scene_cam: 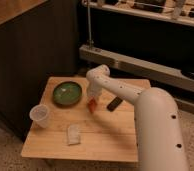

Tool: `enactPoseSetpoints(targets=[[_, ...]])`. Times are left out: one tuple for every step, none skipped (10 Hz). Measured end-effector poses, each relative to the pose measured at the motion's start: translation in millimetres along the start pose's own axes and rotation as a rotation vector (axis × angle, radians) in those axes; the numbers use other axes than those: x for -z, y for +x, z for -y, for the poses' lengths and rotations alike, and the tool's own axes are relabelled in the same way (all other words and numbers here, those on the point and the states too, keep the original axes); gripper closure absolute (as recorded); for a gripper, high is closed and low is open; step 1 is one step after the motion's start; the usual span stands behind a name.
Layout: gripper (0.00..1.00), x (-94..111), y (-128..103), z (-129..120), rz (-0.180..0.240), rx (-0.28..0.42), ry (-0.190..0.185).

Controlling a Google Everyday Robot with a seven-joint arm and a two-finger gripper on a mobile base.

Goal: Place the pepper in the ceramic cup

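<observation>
The pepper is a small orange-red piece near the middle of the wooden table, just right of the green bowl. My gripper hangs from the white arm directly over the pepper and touches or nearly touches its top. The ceramic cup is pale and translucent and stands upright near the table's left edge, well left of the gripper.
A round green bowl sits at the back left of the table. A flat black block lies right of the pepper. A whitish packet lies near the front. A dark cabinet stands to the left, a metal rail behind.
</observation>
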Motion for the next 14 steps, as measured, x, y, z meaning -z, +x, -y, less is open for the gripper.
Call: enactPoseSetpoints(targets=[[0.74,12.5,1.0,10.2,0.008,0.012,0.012],[0.74,31.0,3.1,23.8,0.016,0.026,0.028],[0.74,43.7,3.1,31.8,0.028,0.04,0.04],[0.74,53.2,2.9,38.5,0.04,0.054,0.051],[0.74,65.9,2.6,55.0,0.054,0.084,0.068],[0.74,78.9,0.4,70.0,0.059,0.118,0.08],[0.74,95.2,-0.7,82.9,0.058,0.146,0.089],[0.74,106.5,-2.2,91.3,0.059,0.166,0.094],[0.74,116.4,-6.5,112.8,0.057,0.204,0.105],[0.74,118.7,-9.3,124.7,0.049,0.226,0.11],[0.77,119.0,-13.8,141.6,0.035,0.253,0.114],[0.88,121.5,-20.9,160.1,0.013,0.298,0.108],[0.94,126.5,-24.0,171.0,0.003,0.323,0.107],[0.97,132.7,-25.7,182.6,-0.008,0.353,0.104]])
